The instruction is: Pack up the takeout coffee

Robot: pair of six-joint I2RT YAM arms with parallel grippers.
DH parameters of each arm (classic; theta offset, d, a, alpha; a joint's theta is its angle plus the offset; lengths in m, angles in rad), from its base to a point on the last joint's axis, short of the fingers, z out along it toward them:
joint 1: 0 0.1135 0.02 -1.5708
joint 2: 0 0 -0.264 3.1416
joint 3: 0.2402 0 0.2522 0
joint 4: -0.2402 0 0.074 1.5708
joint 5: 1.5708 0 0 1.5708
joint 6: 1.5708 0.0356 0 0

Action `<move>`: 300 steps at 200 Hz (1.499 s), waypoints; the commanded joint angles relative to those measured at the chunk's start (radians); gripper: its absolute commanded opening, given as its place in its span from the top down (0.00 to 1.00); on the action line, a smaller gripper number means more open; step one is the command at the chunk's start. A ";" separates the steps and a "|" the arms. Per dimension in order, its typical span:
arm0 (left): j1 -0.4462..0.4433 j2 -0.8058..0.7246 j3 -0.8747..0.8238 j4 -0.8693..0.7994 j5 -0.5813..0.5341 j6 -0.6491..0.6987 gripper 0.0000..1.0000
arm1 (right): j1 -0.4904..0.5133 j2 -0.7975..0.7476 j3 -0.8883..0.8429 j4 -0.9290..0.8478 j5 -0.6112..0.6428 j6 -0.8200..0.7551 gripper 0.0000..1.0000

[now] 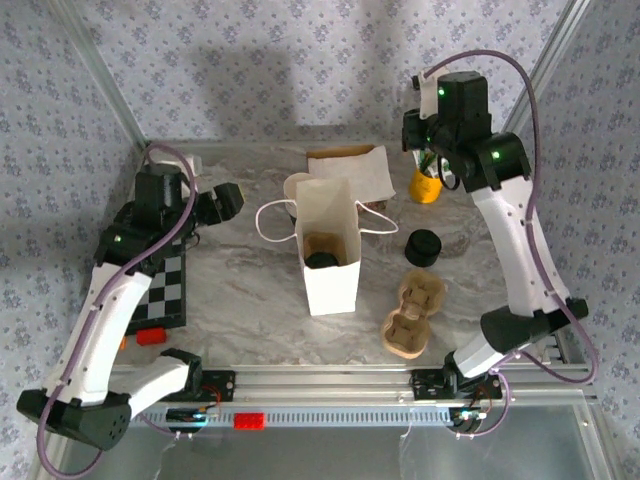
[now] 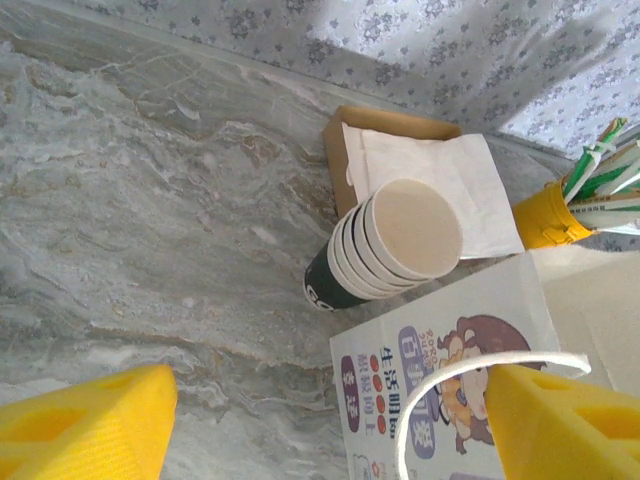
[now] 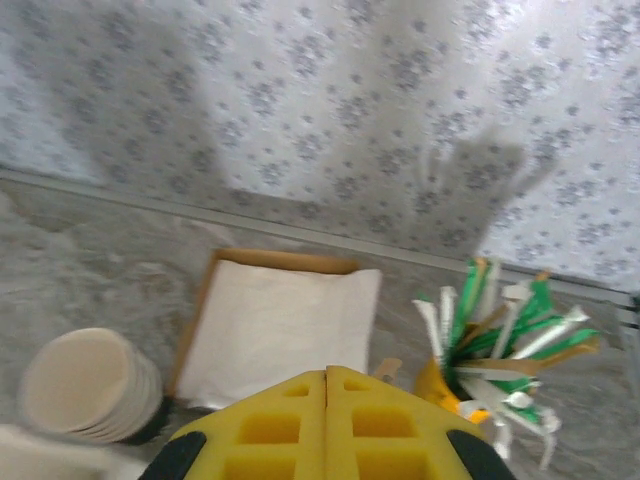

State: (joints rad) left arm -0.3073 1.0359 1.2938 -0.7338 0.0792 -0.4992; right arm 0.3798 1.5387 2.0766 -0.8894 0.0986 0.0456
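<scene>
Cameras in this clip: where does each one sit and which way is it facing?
Top external: above and behind the bases, looking down on the table and bag; both arms show.
Left wrist: on the left arm, looking down and ahead at the cup; left pincer open at the bottom edge.
Right wrist: on the right arm, facing the back wall over the sticks; right pincer shut.
Shared: both wrist views hold the cup, napkin and sticks.

a black round lid point(image 1: 423, 247) sits between a yellow cup of green-white sticks point(image 1: 424, 189) and a brown moulded-pulp cup carrier point(image 1: 412, 317).
</scene>
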 commanded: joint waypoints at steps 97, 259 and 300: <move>-0.030 -0.122 -0.130 0.039 0.053 -0.052 0.16 | 0.136 -0.207 -0.021 -0.012 -0.465 0.286 1.00; -0.061 -0.055 -0.099 0.089 0.018 -0.057 0.15 | -0.031 -0.126 -0.275 -0.001 -0.424 0.315 0.34; -0.060 0.000 -0.061 0.102 0.035 -0.046 0.14 | -0.170 -0.096 -0.463 -0.016 -0.286 0.424 0.32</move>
State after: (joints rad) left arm -0.3622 1.0119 1.1736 -0.6720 0.1123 -0.5617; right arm 0.2588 1.3987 1.7180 -0.8768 -0.2504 0.3786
